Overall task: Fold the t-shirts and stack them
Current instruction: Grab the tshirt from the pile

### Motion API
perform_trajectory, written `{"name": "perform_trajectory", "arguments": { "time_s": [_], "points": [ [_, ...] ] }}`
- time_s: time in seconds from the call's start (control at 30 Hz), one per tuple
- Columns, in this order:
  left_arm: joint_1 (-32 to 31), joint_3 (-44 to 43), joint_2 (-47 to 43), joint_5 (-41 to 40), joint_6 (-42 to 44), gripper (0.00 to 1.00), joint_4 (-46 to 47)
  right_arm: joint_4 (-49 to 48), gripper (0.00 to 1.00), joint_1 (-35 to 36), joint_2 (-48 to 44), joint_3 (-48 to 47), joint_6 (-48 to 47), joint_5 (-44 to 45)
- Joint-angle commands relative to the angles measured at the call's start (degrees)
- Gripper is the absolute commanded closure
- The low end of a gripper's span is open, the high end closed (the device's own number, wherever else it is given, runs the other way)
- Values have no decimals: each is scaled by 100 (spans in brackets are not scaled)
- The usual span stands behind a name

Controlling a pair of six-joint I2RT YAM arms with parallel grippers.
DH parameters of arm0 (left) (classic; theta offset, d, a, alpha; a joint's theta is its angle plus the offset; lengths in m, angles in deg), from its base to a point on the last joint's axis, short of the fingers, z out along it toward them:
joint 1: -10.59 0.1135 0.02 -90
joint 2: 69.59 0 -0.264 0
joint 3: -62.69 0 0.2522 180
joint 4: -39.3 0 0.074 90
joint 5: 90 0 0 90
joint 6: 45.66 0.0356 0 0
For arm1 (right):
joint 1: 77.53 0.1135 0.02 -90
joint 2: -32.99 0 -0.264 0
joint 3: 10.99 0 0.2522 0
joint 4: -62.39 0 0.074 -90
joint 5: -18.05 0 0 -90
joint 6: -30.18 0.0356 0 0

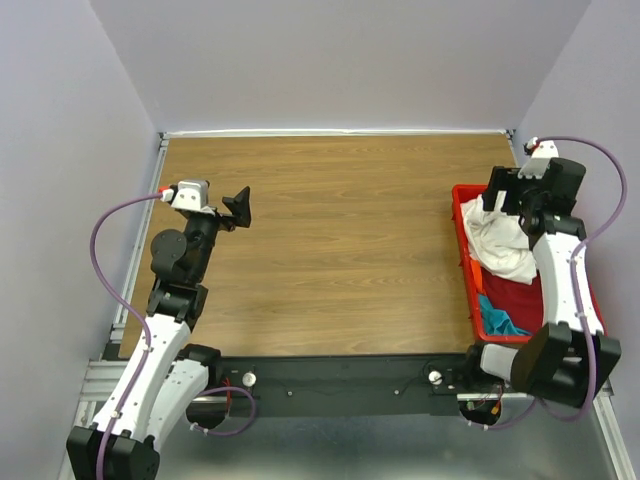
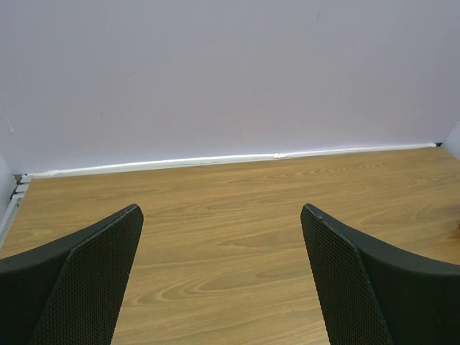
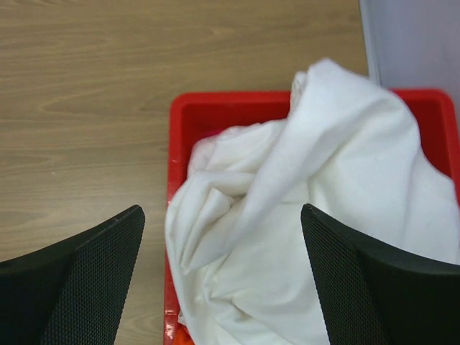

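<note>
Both gape empty: our right claw (image 3: 221,212) over the white t-shirt (image 3: 323,187) by the rim of the crate (image 3: 215,106); ahead of our left claw (image 2: 221,210), open counter (image 2: 230,183) reaches the wall (image 2: 230,72).

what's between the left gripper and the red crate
Only bare table lies between the left gripper and red crate, in the top external view.

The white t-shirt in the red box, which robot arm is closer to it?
Right. The right gripper hangs just above the white t-shirt in the red crate, jaws open. The left gripper is far off, over the table's opposite side.
</note>
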Motion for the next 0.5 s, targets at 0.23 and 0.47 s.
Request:
{"name": "perform_trajectory", "arguments": {
  "time_s": [0.23, 0.47],
  "points": [
    [-67, -85, -204, 96, -52, 2, 169, 411, 32, -19, 1318, -512, 1201, 1356],
    [-67, -76, -265, 96, -43, 2, 187, 587, 75, -19, 1725, -819, 1148, 881]
  ]
}}
